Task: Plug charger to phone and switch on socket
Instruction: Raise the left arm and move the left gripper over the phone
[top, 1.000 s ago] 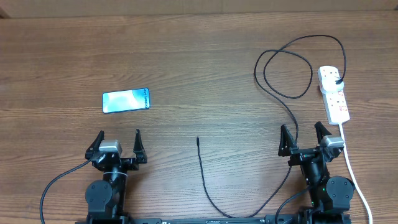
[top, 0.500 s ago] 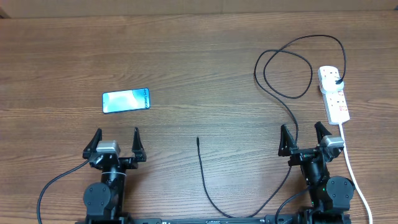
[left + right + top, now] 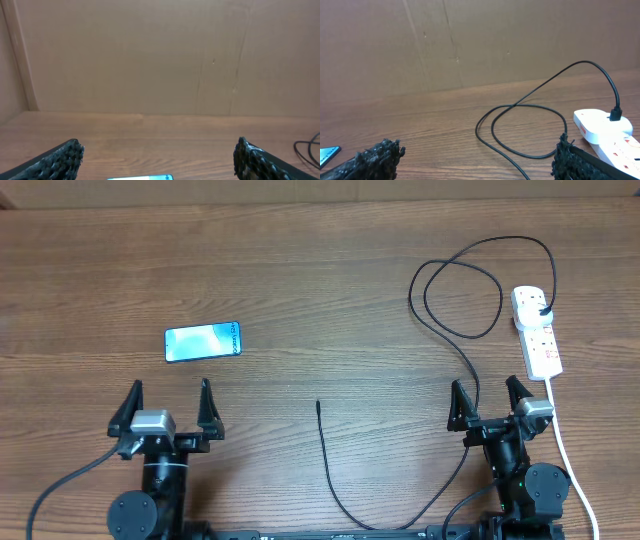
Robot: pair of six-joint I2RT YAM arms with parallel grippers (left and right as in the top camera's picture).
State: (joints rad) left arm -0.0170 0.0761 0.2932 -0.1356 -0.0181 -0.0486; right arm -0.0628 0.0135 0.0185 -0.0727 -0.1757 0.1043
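The phone (image 3: 203, 342) lies flat at the left of the table, its cyan screen lit; its far edge shows at the bottom of the left wrist view (image 3: 140, 177). The charger cable (image 3: 460, 330) loops from its black plug in the socket (image 3: 537, 330), a white power strip at the right, down to a small straight tip (image 3: 318, 404) at the table's middle. The cable (image 3: 520, 107) and socket (image 3: 605, 131) also show in the right wrist view. My left gripper (image 3: 167, 401) is open and empty just below the phone. My right gripper (image 3: 490, 397) is open and empty beside the socket's near end.
The socket's thick white cord (image 3: 570, 460) runs down the right side past my right arm. A brown cardboard wall (image 3: 160, 55) stands along the table's far edge. Bare wood lies between the phone and the cable.
My left gripper has shifted to the left and slightly up toward the phone. The right arm, phone, cable and socket have not moved.
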